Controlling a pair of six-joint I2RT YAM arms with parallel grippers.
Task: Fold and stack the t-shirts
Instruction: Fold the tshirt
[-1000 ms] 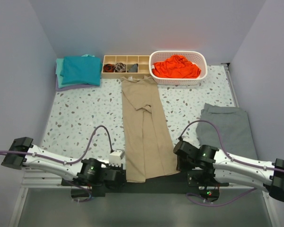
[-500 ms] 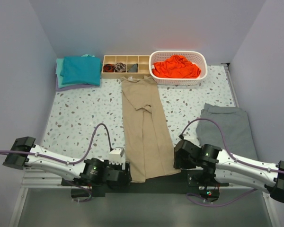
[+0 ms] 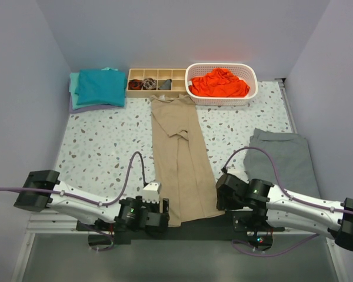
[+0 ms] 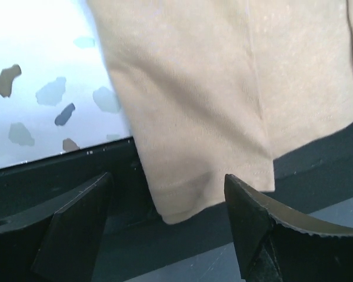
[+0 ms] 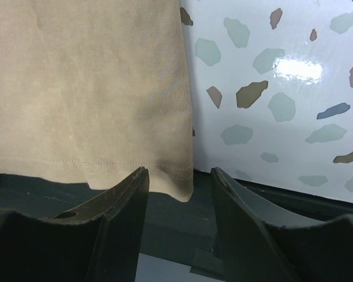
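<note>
Speckled terrazzo covers the table [image 3: 100, 147], which is boxed in by plain pale walls. Down its middle lies the tan t-shirt [image 3: 179, 158], folded lengthwise into a narrow strip. Its long axis runs from the far side to the near edge and drifts slightly to the right as it comes nearer. The neck end points away from the arms and stops just short of a wooden divided tray [image 3: 156, 93]. The hem end is wider and hangs a little over the dark rail [image 3: 200, 230] at the table's near edge.

The left gripper [image 4: 166, 179] sits at the near left corner of the hem. Its fingers [image 4: 76, 229] are spread wide. The corner of the cloth lies between them, clear of both pads. The right gripper [image 5: 178, 171] sits at the near right corner with its jaws parted. That corner lies in the gap, and nothing is pinched.

Folded teal t-shirts [image 3: 100, 87] are stacked at the far left corner. An orange-red t-shirt [image 3: 219, 82] lies crumpled in a white basket [image 3: 252, 89] at the far right. Small dark rolled socks [image 3: 142, 84] fill the left compartments of the tray. A flat grey cloth [image 3: 285, 158] lies on the right side of the table, well apart from the tan shirt.
</note>
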